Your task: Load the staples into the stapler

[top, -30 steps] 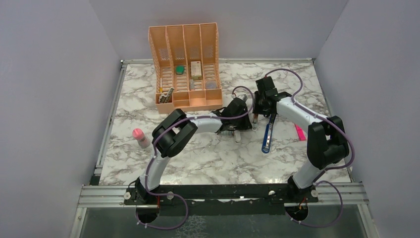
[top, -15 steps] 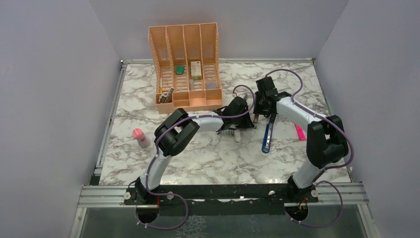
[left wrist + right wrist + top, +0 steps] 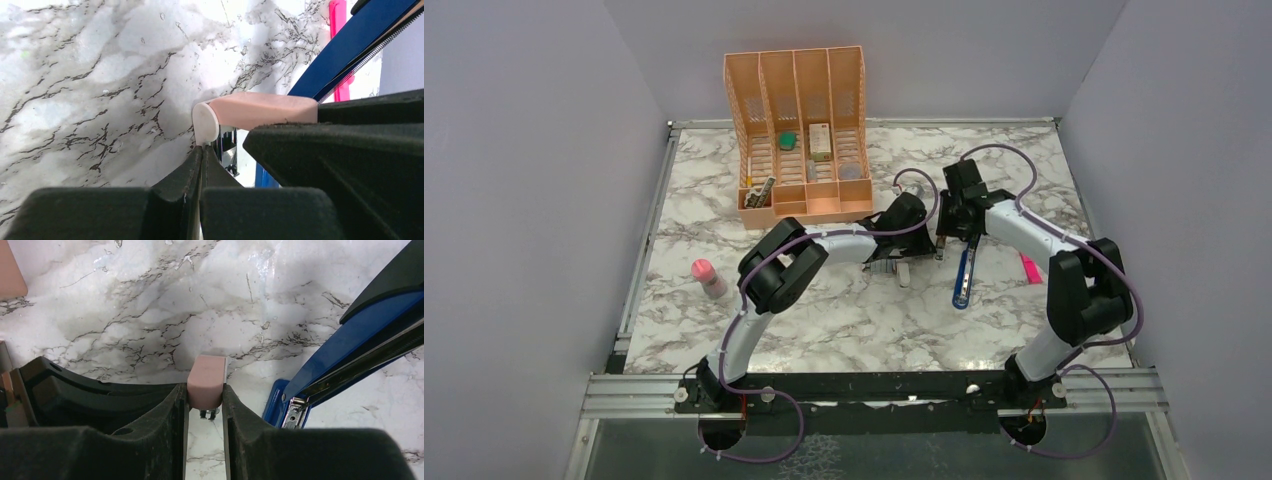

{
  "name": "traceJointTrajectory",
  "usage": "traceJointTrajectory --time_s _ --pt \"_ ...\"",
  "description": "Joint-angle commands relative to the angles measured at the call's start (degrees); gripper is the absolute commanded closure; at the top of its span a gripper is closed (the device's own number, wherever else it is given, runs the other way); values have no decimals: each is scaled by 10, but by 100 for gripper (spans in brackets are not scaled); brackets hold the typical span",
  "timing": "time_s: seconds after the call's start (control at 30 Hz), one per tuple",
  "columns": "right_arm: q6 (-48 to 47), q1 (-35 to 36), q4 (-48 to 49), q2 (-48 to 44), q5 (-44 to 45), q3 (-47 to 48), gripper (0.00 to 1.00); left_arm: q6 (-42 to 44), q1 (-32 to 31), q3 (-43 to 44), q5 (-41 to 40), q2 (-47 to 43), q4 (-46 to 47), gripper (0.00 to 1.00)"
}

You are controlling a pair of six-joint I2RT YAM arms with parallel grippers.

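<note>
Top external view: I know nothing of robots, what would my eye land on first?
Likely the two white-and-black arms reaching in to meet at the middle of the marble table, left gripper shut, right gripper pinching a small pinkish-tan block. Just beside them lies the slim blue stapler, opened to show its silver channel. At the back stands a tall peach plastic organiser with four slots.

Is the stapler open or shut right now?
Open. The stapler shows its blue top lifted off the silver channel, a gap between them.
</note>
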Motion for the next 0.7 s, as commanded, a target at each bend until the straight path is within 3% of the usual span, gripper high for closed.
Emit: traceJointTrajectory --time_s 0.0,0.67 --pt "16 17 -39 -25 -41 -27 78 7 -2 2 -36 34 -28 100" --pt "50 33 -11 -33 -1 -95 79 4 -1 -44 -23 17 18 100"
